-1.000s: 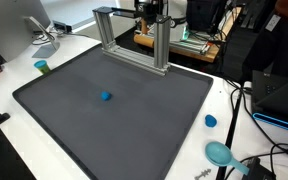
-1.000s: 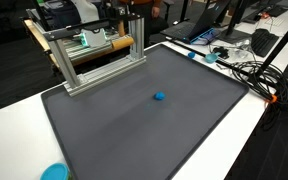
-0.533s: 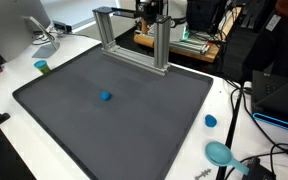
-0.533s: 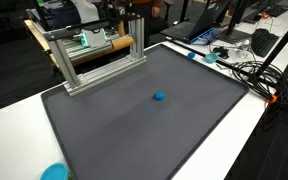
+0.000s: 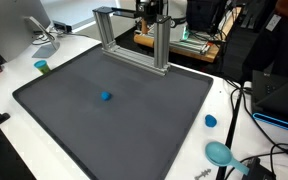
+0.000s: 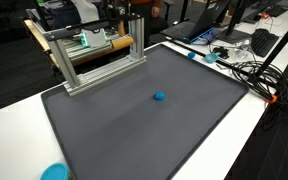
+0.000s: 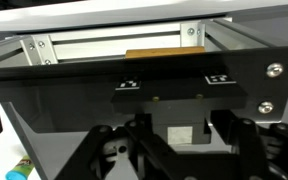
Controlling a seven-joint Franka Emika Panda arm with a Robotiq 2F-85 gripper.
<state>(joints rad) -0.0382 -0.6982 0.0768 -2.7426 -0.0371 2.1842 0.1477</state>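
My gripper (image 5: 151,12) hangs at the far end of the table, just above the top bar of an aluminium frame (image 5: 132,40); it also shows in an exterior view (image 6: 134,10). In the wrist view the gripper (image 7: 179,150) is partly closed. Its fingers (image 7: 119,150) stand apart in front of a black plate (image 7: 134,95) with two small marker tags. A small blue object (image 5: 105,97) lies alone on the dark grey mat (image 5: 134,120), far from the gripper; it also shows in an exterior view (image 6: 159,97).
A teal cup (image 5: 42,67) stands left of the mat. A blue cap (image 5: 211,121) and a teal scoop (image 5: 220,153) lie on the white table to the right. Cables (image 6: 249,70) and electronics crowd the table's side and back.
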